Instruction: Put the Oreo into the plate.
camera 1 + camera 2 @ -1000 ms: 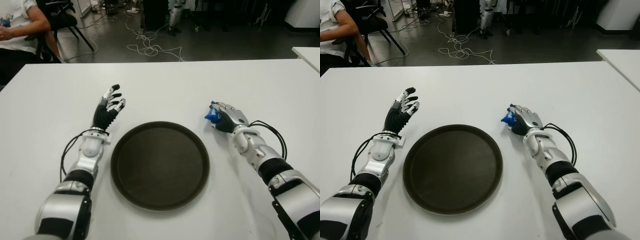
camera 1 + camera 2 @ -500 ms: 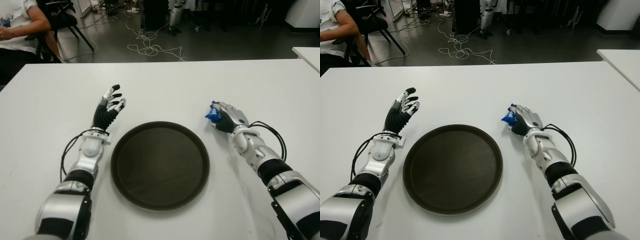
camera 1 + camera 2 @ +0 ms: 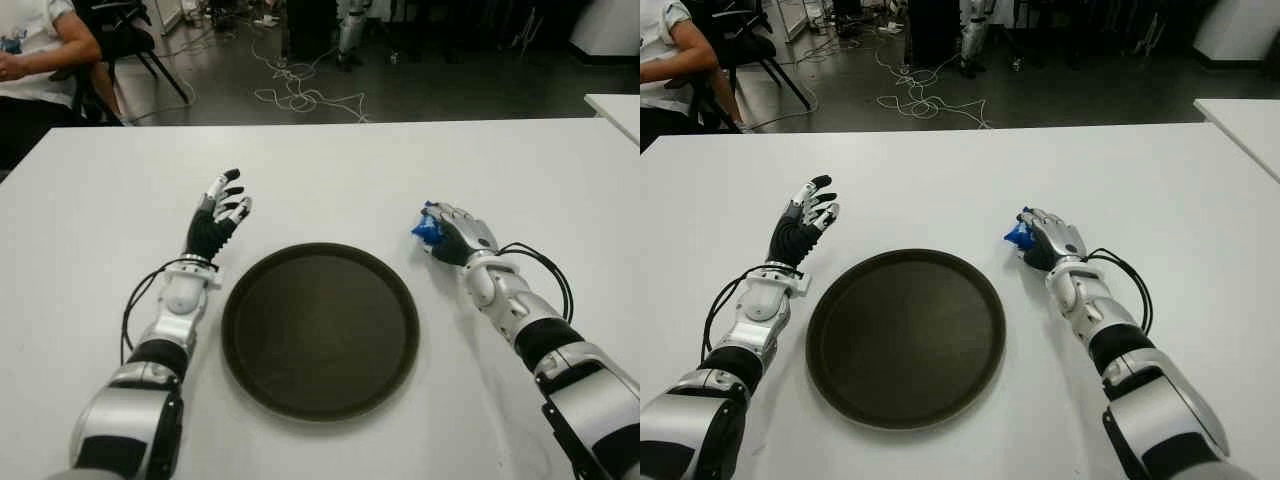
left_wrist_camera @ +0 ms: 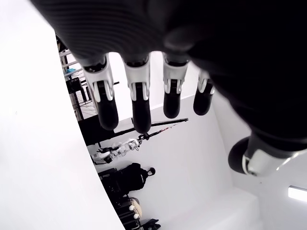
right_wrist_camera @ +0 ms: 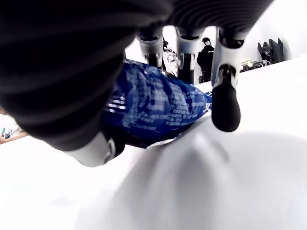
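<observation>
- You see a white bench [image 3: 330, 165] with a round dark plate [image 3: 319, 329] lying on it between the robot's two arms.
- Your right hand [image 3: 455, 236] sits just to the right of the plate, its fingers curled over a blue Oreo packet [image 3: 428, 228], which pokes out on the side nearest the plate.
- Your left hand [image 3: 218, 215] shows just to the left of the plate's far edge, fingers spread and holding nothing.
- Beyond the bench, cables [image 3: 300, 90] trail across a dark floor [image 3: 450, 95].
- A seated person [image 3: 35, 50] shows at the far left corner.
</observation>
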